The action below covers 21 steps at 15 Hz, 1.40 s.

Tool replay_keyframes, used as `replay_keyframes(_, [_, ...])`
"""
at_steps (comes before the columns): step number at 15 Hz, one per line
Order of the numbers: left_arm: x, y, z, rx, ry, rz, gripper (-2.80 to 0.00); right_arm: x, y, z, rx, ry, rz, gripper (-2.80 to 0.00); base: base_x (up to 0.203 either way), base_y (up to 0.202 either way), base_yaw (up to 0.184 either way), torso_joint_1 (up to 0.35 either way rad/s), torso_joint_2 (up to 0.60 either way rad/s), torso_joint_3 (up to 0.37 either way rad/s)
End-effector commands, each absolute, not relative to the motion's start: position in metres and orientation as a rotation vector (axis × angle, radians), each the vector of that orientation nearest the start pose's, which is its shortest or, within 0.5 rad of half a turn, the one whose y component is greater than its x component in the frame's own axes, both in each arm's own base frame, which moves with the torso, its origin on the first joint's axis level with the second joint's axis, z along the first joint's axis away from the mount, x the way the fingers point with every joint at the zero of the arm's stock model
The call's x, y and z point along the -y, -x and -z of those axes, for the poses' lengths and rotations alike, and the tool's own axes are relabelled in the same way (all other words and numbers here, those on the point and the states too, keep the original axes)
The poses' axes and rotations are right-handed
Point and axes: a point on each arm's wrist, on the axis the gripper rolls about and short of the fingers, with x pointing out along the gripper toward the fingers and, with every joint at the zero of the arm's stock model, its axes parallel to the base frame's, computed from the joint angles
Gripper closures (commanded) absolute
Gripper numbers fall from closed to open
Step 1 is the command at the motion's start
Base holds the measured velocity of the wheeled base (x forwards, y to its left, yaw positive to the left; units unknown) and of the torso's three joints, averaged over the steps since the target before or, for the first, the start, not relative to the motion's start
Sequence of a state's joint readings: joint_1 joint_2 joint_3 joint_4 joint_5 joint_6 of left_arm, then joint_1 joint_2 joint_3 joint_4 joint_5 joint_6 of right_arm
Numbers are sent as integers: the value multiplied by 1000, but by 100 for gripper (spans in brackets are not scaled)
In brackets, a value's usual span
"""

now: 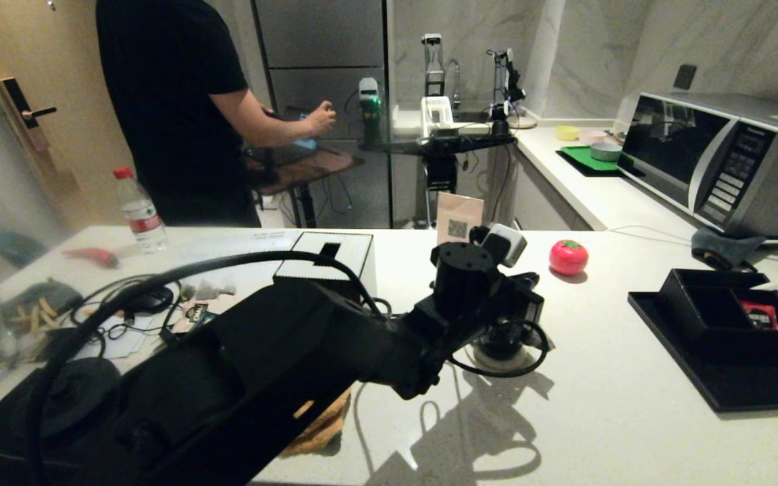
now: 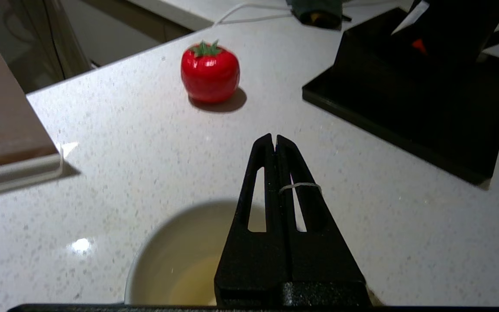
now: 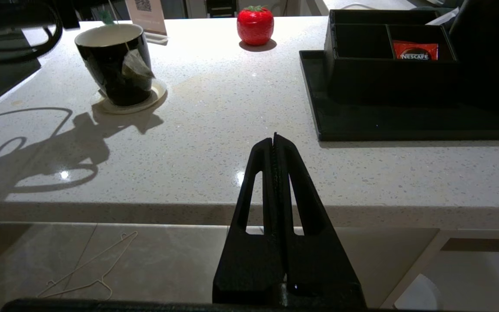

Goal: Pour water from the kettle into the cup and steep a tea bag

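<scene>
The black cup [image 3: 115, 65] stands on a pale saucer [image 3: 154, 97] mid-counter, and its white inside [image 2: 167, 255] holds pale yellow water [image 2: 193, 284]. My left gripper [image 2: 274, 138] hovers just above the cup's rim, shut on the tea bag's string [image 2: 300, 186], which loops round one finger. The tea bag [image 3: 136, 68] dangles in front of the cup's outer wall, outside the cup. The black kettle [image 2: 453, 26] stands at the far right on the black tray [image 2: 405, 112]. My right gripper [image 3: 274, 138] is shut and empty, low before the counter's front edge.
A red tomato-shaped thing [image 1: 568, 256] sits behind the cup. The compartment box on the tray holds a red sachet [image 1: 760, 314]. A tissue box [image 1: 328, 253], a card stand [image 1: 458, 216] and a bottle [image 1: 139, 212] stand at the left and rear. A person [image 1: 173, 101] stands behind the counter.
</scene>
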State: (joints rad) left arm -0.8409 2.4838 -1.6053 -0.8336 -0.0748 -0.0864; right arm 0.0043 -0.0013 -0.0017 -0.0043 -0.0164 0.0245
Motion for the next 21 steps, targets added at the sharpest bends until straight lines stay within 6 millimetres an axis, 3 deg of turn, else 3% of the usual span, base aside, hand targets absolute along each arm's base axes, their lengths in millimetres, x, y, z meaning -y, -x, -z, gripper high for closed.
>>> replay_keyframes(1, [382, -340, -106, -44, 80, 914, 0, 0, 23, -76, 6, -25, 12, 0, 0, 0, 0, 0, 0, 0])
replay_keyframes(6, [378, -333, -140, 21, 106, 921, 0, 0, 23, -76, 6, -25, 12, 0, 0, 0, 0, 0, 0, 0])
replay_keyframes(10, [374, -332, -151, 41, 114, 915, 0, 0, 23, -76, 6, -25, 12, 0, 0, 0, 0, 0, 0, 0])
replay_keyframes(21, [377, -341, -114, -26, 87, 888, 0, 0, 23, -76, 6, -25, 12, 0, 0, 0, 0, 0, 0, 0])
